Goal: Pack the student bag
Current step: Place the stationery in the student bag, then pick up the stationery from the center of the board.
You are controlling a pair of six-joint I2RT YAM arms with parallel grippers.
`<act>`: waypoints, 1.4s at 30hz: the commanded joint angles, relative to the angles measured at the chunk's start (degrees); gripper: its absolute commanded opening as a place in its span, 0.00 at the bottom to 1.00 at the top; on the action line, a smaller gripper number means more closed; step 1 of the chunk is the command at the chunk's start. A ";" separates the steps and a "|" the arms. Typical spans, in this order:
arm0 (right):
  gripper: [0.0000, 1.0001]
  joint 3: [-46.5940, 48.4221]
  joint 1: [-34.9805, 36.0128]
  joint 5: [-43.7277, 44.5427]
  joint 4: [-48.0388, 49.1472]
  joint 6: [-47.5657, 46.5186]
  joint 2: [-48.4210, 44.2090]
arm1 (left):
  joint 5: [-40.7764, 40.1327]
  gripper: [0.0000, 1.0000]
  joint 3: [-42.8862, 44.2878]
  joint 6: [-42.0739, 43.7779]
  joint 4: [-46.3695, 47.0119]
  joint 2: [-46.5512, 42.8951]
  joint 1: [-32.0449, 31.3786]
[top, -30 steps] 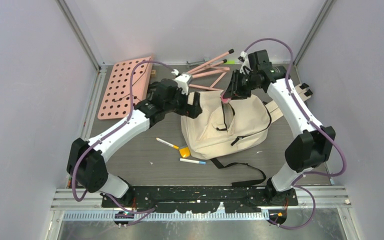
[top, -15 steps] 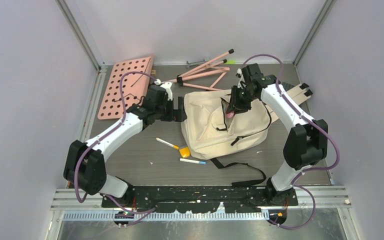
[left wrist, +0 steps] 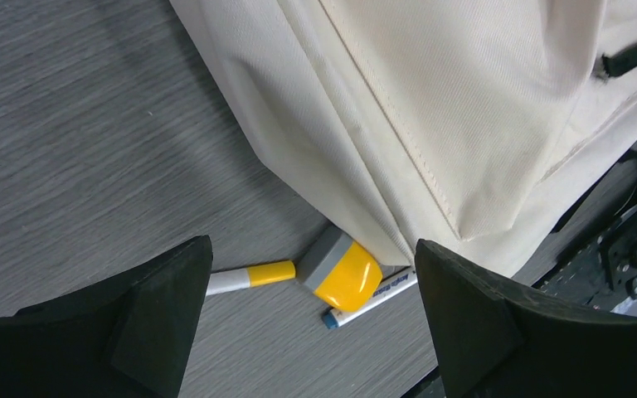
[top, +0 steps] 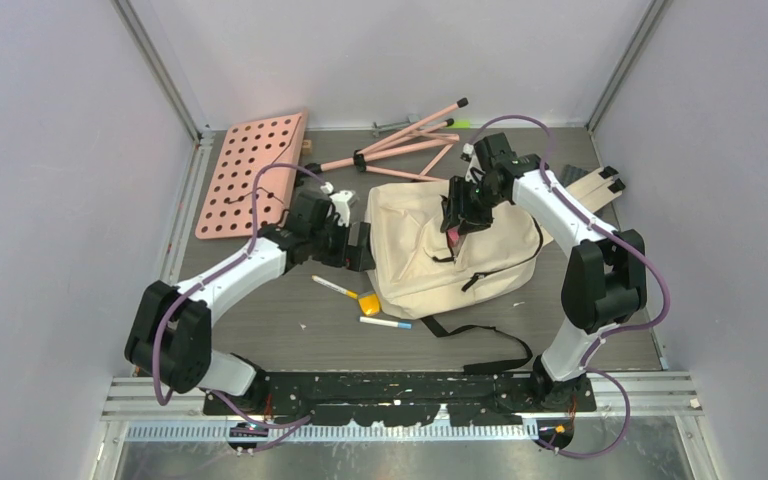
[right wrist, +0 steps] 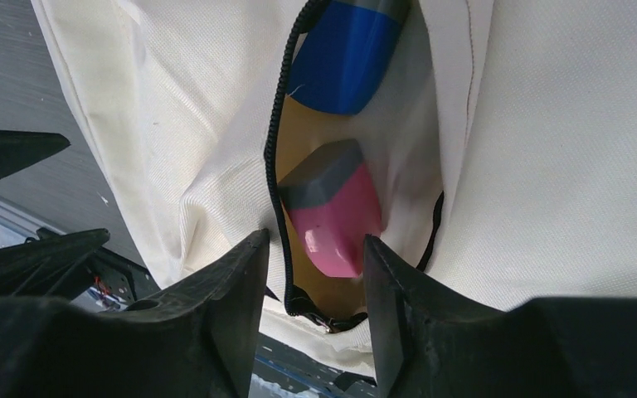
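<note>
Left pincer (left wrist: pixel 313 253) hangs wide and empty over the desk (left wrist: pixel 91 124), just beside the bag's left edge. Below it lie a yellow block (left wrist: pixel 344 278), touching the bag (left wrist: pixel 431 108), and two markers (left wrist: pixel 245 278) either side of the block.

The bag lies flat mid-desk, its zip pocket (right wrist: pixel 286 166) gaping.

Right pincer (right wrist: pixel 315 245) stands at the pocket mouth, jaws part-spread. A pink block (right wrist: pixel 336 224) sits between the tips with a gap on one side, so it appears let go. A blue block (right wrist: pixel 344 58) lies deeper in.

Risks noted:
- The pink block rests close to the mouth. A fingertip catching it or the zip on withdrawal could pull it out.
- The yellow block abuts cloth. Closing there may pinch the bag and drag it.
- The markers are thin and round, so a slip is likely.

Pegboard (top: pixel 250 175) and pink rods (top: pixel 410 145) lie at the far edge, out of play.
</note>
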 commanded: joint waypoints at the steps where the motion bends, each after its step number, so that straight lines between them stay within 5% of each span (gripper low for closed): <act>1: 0.52 -0.36 0.20 1.18 2.01 -0.13 -2.65 | 3.32 0.95 -1.83 4.96 1.58 -2.83 -0.54; 8: 0.55 0.15 0.21 4.23 3.39 0.77 -5.07 | 1.05 0.92 -5.81 12.80 2.23 -1.67 -5.19; 33: 0.60 -3.19 -0.54 6.07 8.24 3.40 -13.57 | -4.10 0.88 -10.14 11.92 6.87 2.81 -14.42; 42: 0.59 -4.50 -1.46 4.60 9.34 4.59 -14.67 | -10.25 0.75 -8.63 12.23 6.84 5.09 -16.15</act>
